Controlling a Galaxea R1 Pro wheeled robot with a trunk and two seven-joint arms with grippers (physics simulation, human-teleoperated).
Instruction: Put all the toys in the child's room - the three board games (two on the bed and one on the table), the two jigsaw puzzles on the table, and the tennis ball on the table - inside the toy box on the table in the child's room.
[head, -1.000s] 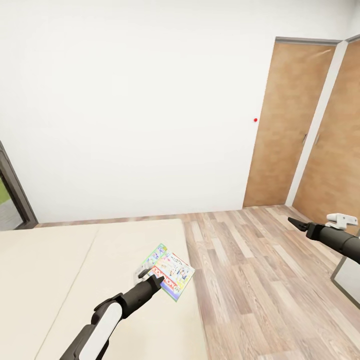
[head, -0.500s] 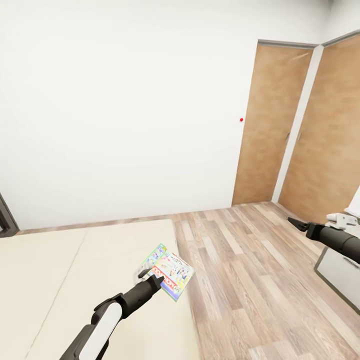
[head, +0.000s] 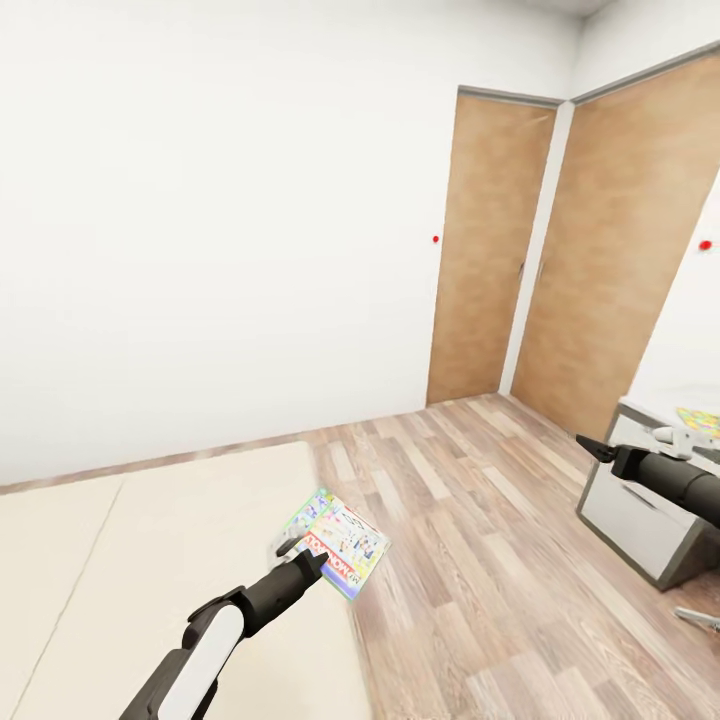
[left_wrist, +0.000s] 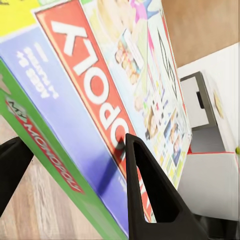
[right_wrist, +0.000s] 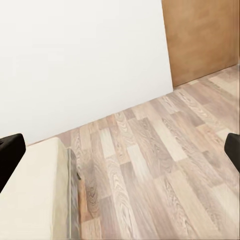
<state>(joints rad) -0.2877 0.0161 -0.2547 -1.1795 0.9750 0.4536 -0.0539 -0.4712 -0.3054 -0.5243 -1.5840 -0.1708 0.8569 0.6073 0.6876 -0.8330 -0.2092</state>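
My left gripper (head: 305, 555) is shut on a green-white-red board game (head: 338, 543), a Monopoly box, and holds it tilted in the air over the bed's edge. In the left wrist view the box (left_wrist: 95, 100) lies between the two black fingers (left_wrist: 145, 195). My right gripper (head: 592, 446) hangs open over the floor with nothing in it, just in front of the table (head: 640, 510). A corner of a bright jigsaw puzzle (head: 700, 420) lies on the table's light top at the far right. The toy box is out of view, and the tennis ball just shows at the right edge of the left wrist view.
The cream bed (head: 150, 540) takes up the lower left. Wood floor (head: 470, 520) runs between the bed and the table. Two brown doors (head: 490, 250) stand in the far corner beside a white wall. The table's white drawers (left_wrist: 197, 105) also appear past the held box.
The whole picture has shifted left, so the camera has turned right. The doors slid left and the table with the puzzle came into view. Both arms keep their pose, the box still held.
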